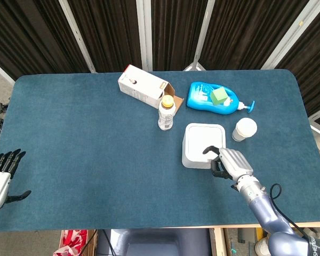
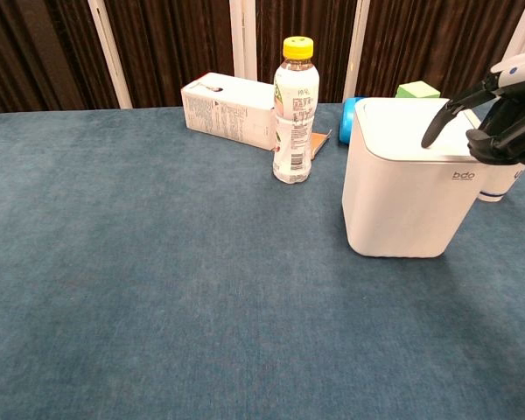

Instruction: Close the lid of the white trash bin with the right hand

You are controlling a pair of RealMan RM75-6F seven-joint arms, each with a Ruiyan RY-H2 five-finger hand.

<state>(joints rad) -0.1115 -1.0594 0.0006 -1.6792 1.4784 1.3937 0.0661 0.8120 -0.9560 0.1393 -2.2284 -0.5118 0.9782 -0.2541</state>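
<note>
The white trash bin [image 1: 201,140] stands right of the table's middle, and its lid [image 2: 398,116] lies flat and level with the rim. My right hand [image 1: 230,163] hovers at the bin's near right corner. One outstretched fingertip [image 2: 429,136] touches the lid's top, while the other fingers are curled in and hold nothing. My left hand [image 1: 0,178] hovers over the table's left edge with its fingers spread and nothing in it; the chest view does not show it.
A yellow-capped drink bottle [image 2: 296,109] stands just left of the bin, with a white carton [image 1: 144,86] lying behind it. Behind the bin lies a blue detergent bottle [image 1: 213,98] with a green block [image 1: 219,95] on it. A paper cup [image 1: 245,129] stands at the bin's right.
</note>
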